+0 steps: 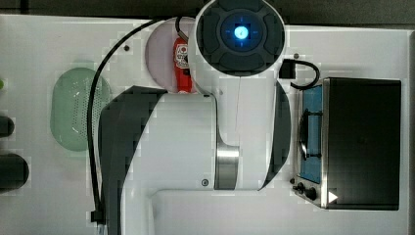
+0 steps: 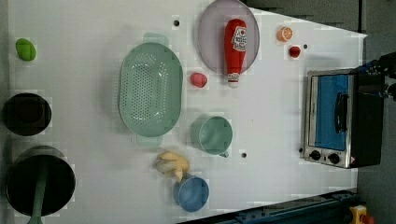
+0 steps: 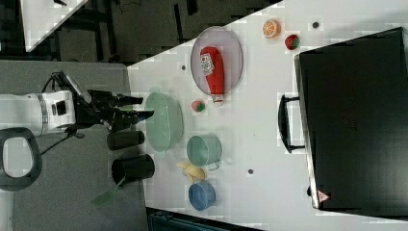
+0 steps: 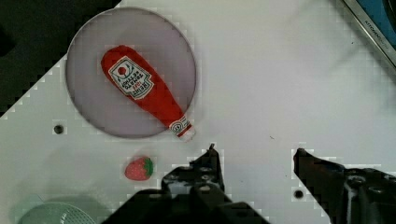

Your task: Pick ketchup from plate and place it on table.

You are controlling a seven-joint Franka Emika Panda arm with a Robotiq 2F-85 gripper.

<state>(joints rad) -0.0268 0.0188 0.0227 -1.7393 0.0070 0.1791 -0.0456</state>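
Note:
The ketchup (image 4: pixel 144 88) is a red bottle with a white label. It lies flat on the pale lilac plate (image 4: pixel 88 107), and its white cap pokes over the rim onto the white table (image 4: pixel 261 70). It also lies on the plate (image 2: pixel 212 32) in the left view as the ketchup (image 2: pixel 235 46), and shows in the right view (image 3: pixel 212 70) and the top view (image 1: pixel 182 63). My gripper (image 4: pixel 256 156) hangs open above bare table beside the cap end, with nothing between its fingers (image 4: pixel 212 163). In the right view the gripper (image 3: pixel 143 107) is well above the tabletop.
A red strawberry toy (image 4: pixel 138 169) lies near the plate. The green perforated basket (image 2: pixel 150 88), a teal cup (image 2: pixel 215 135), a blue cup (image 2: pixel 192 193) and a banana toy (image 2: pixel 173 164) stand further off. A toaster oven (image 2: pixel 336 119) occupies one side. An orange slice (image 2: pixel 284 33) sits beyond the plate.

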